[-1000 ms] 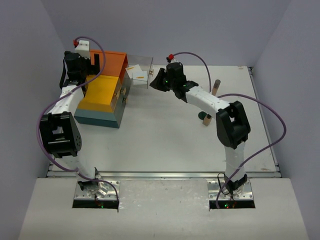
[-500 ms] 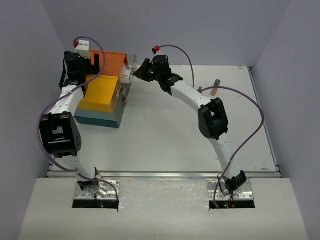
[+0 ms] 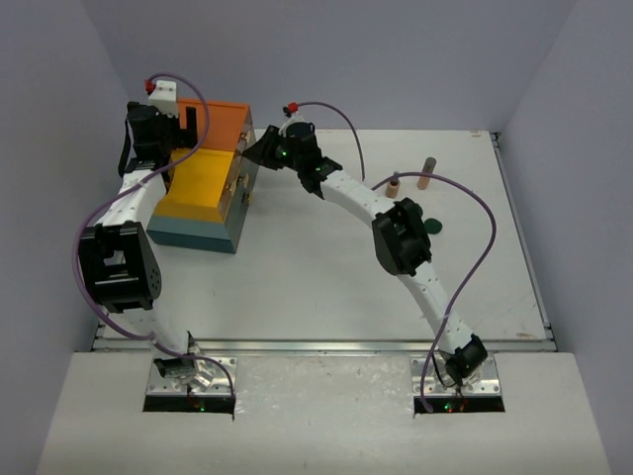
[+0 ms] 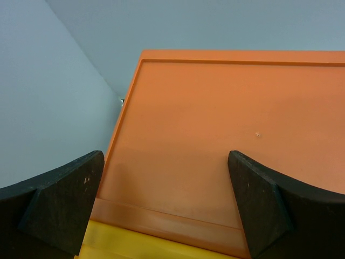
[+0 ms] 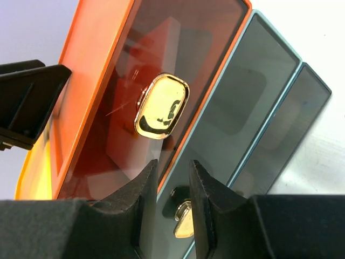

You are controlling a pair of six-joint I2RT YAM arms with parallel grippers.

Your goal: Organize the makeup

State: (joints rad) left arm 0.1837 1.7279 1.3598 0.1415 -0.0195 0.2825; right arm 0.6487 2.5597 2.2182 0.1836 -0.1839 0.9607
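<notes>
Two tan bottles [image 3: 393, 185] [image 3: 427, 171] stand upright at the back right of the table, and a dark green disc [image 3: 433, 226] lies nearer, partly hidden by my right arm. My right gripper [image 3: 260, 148] [image 5: 173, 164] is at the front of the drawer box [image 3: 203, 183]. Its fingers are a narrow gap apart and hold nothing. The orange drawer's gold handle [image 5: 161, 105] lies free just past the fingertips. A second gold handle [image 5: 183, 218] shows low between the fingers. My left gripper [image 3: 188, 127] [image 4: 165, 155] hovers wide open over the box's orange top [image 4: 215, 124].
The box's tinted drawer fronts [image 5: 242, 97] all sit flush. The box stands at the back left, close to the left wall. My right arm [image 3: 401, 237] arches across the middle of the table, over the cosmetics. Grey walls enclose the table on three sides.
My right arm swung left and the clear drawer that stuck out of the box is now pushed in. The right jaws have parted slightly. The left arm has not moved.
</notes>
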